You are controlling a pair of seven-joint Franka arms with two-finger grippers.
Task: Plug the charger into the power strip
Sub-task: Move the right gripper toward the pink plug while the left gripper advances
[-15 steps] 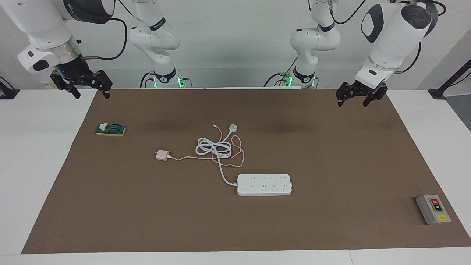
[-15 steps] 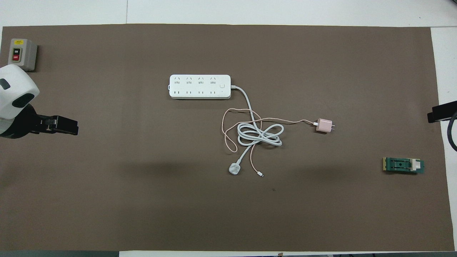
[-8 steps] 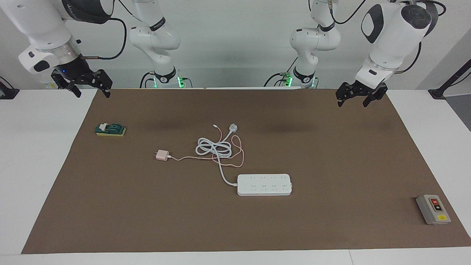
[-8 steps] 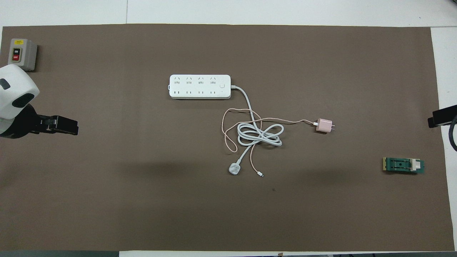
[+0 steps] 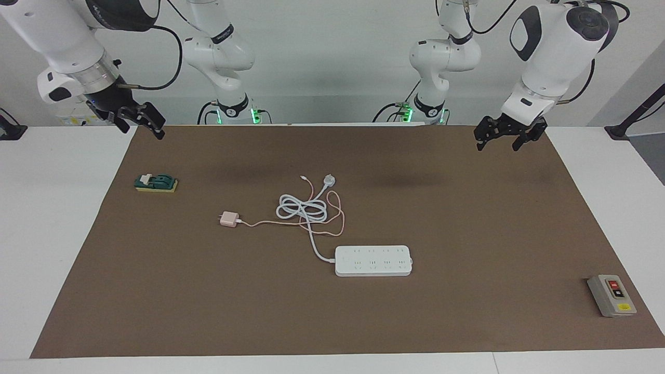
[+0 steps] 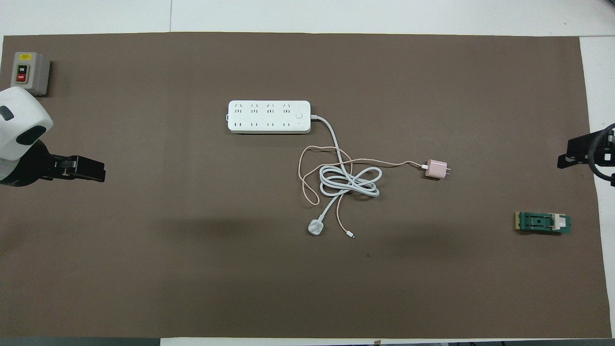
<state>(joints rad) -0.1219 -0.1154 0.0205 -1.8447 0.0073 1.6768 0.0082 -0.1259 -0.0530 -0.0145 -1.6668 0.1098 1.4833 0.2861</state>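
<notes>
Only the right tool (image 5: 141, 122) has swung inward, fingers apart; left tool (image 5: 508, 139) waits, apart. Charger (image 5: 228, 219) lies unplugged, nearer the robots than the power strip (image 5: 373, 260). Reach begins; grasping the charger follows.

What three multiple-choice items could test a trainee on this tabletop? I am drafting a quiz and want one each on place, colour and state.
1. Where does the charger lie against the power strip?
A. on it
B. nearer to the robots, toward the right arm's end
C. plugged into it

2. What colour is the charger?
A. pale pink
B. black
C. green

3. How are the left gripper and right gripper?
A. both shut on cables
B. one holds the charger
C. both open, empty, up in the air

Key: 1 B, it lies apart from the strip, higher in the facing view. 2 A, cube and cable are pink. 3 C, both hang by the middle of the mat's short sides, touching nothing.
</notes>
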